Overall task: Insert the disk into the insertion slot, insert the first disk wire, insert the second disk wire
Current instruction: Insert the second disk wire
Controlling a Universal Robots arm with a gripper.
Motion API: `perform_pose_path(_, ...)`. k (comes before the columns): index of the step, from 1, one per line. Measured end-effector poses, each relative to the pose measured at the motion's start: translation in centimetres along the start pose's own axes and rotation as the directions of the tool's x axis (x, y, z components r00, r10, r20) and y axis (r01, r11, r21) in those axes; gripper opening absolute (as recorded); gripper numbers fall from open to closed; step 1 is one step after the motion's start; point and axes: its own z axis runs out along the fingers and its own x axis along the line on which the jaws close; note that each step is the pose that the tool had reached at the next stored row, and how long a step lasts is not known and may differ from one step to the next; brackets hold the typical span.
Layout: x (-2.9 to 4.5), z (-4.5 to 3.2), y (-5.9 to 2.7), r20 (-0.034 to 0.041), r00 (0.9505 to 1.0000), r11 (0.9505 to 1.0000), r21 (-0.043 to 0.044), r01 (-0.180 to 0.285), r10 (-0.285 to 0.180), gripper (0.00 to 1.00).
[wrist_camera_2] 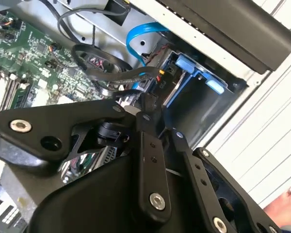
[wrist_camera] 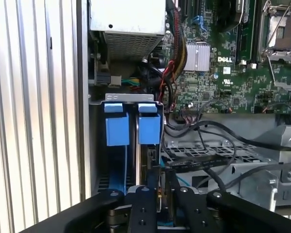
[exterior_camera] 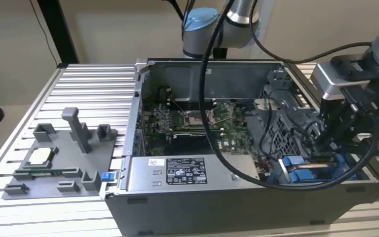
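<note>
I am down in the lower corner of the open computer case (exterior_camera: 255,197) on the exterior view's right, my gripper (exterior_camera: 322,154) sunk among the black cables beside the drive cage. In the first wrist view my gripper (wrist_camera: 157,187) has its two black fingers (wrist_camera: 144,204) drawn close, leaving a narrow gap. In the second wrist view the gripper (wrist_camera_2: 144,106) ends right at a tangle of black and coloured wires (wrist_camera_2: 111,73). I read my jaws as closed, but I cannot tell whether they pinch anything.

The disk (wrist_camera: 150,127) stands on edge just ahead of my fingertips. I see its bright blue carrier tabs side by side, and its dark body runs back toward me between them. It sits in the insertion slot (wrist_camera: 203,151), whose grey perforated metal lies just beside it. The same blue plastic shows in the exterior view, low on the right, just below my gripper. In the second wrist view a blue flat cable (wrist_camera_2: 138,34) loops above the blue clips (wrist_camera_2: 194,68).

The green motherboard (exterior_camera: 196,126) fills the middle of the case. The grey labelled power-supply box (exterior_camera: 176,173) lies along the case's near edge, at the bottom centre of the exterior view. On the exterior view's left a grey plastic fixture tray (exterior_camera: 45,180) rests on the ribbed aluminium table (exterior_camera: 91,84), well apart from me.
</note>
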Motion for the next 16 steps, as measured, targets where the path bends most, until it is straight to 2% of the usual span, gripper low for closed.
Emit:
perform_pose_path(7, -0.47, -2.96, -0.18, -0.0001, 1.0000, 1.0000, -0.0015, 0.000, 0.000, 1.00)
perform_pose_path(16, -0.49, -3.08, -0.19, -0.0001, 1.0000, 1.0000, -0.0020, 0.000, 0.000, 1.00)
